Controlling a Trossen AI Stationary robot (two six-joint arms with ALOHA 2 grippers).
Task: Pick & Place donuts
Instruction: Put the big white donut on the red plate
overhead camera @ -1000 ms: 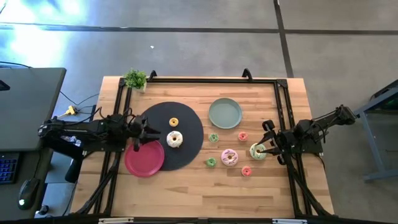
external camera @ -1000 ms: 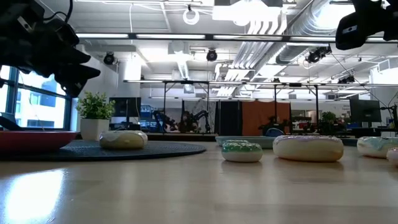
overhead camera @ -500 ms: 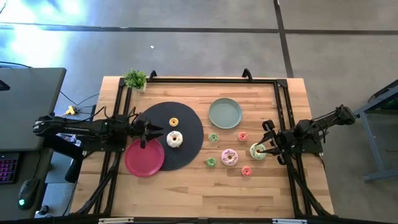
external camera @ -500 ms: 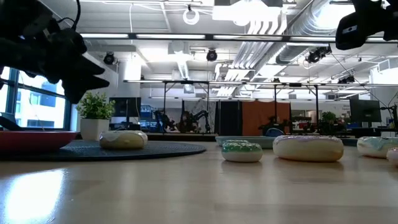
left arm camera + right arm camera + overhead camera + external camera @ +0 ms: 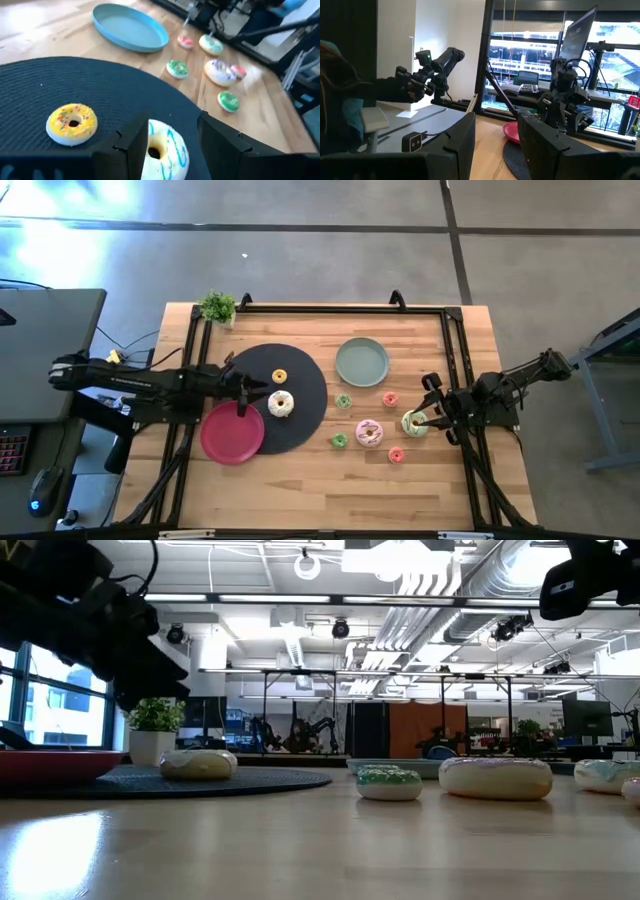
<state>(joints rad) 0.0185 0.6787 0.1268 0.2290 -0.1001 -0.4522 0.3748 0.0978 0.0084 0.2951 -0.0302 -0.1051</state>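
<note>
My left gripper (image 5: 254, 392) hangs open over the black mat (image 5: 300, 420), just left of the white-iced donut (image 5: 281, 403). In the left wrist view the gripper (image 5: 167, 145) has one finger on each side of this donut (image 5: 167, 152), and the low view shows it (image 5: 160, 660) well above the donut (image 5: 198, 764). A tiny orange-yellow donut (image 5: 279, 376) lies on the mat nearby. The pink donut (image 5: 369, 432) and the pale-green donut (image 5: 414, 423) lie flat on the wood. My right gripper (image 5: 428, 405) waits open and raised beside the pale-green one.
A red plate (image 5: 232, 433) lies partly on the mat's near-left edge, and a sage-green plate (image 5: 361, 361) lies farther back. Tiny green (image 5: 343, 401) (image 5: 339, 441) and red-pink (image 5: 390, 399) (image 5: 396, 454) donuts are scattered between the mat and the right arm. A potted plant (image 5: 217, 307) stands at the far-left corner.
My left gripper has moved toward the table's right, from above the red plate's far edge to right beside the white donut, staying open and above the mat. Nothing else has moved.
</note>
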